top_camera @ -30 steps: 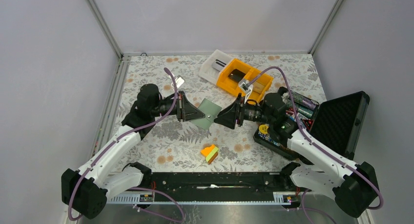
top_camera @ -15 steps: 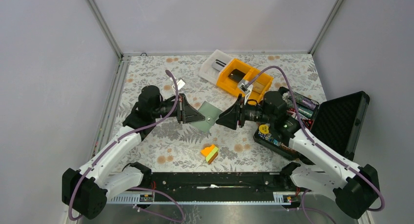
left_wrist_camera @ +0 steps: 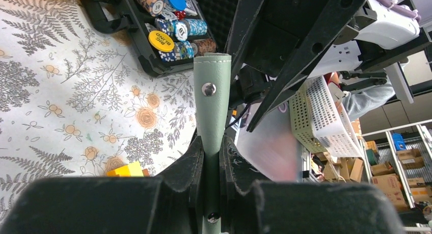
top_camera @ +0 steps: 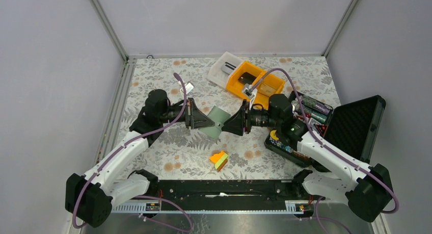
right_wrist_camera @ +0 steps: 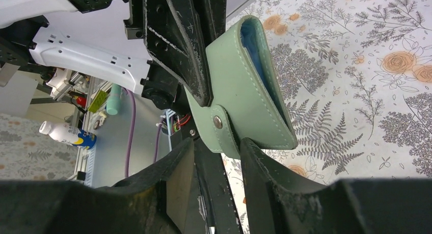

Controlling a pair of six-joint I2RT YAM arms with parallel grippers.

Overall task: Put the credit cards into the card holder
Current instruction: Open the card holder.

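Observation:
The grey-green card holder [top_camera: 214, 120] hangs above the mat, folded, blue lining showing at its open edge [right_wrist_camera: 253, 45]. My left gripper [top_camera: 200, 119] is shut on one end of it [left_wrist_camera: 212, 91]. My right gripper [top_camera: 230, 123] faces it from the right. Its jaws stand open around the snap strap [right_wrist_camera: 219, 129], with a gap on the left side. The credit cards lie at the back: a black one [top_camera: 247, 79] in the orange bin [top_camera: 239, 87], and a white one with a black stripe [top_camera: 229, 67] in the white tray.
An orange-yellow-green wedge block [top_camera: 219, 160] lies near the front. An open black case [top_camera: 356, 127] with poker chips [left_wrist_camera: 168, 27] stands at the right, under my right arm. A small shiny camera sits on the left wrist.
My right gripper has stayed at the card holder's strap end and its jaws have narrowed. The left gripper has kept its hold and barely moved.

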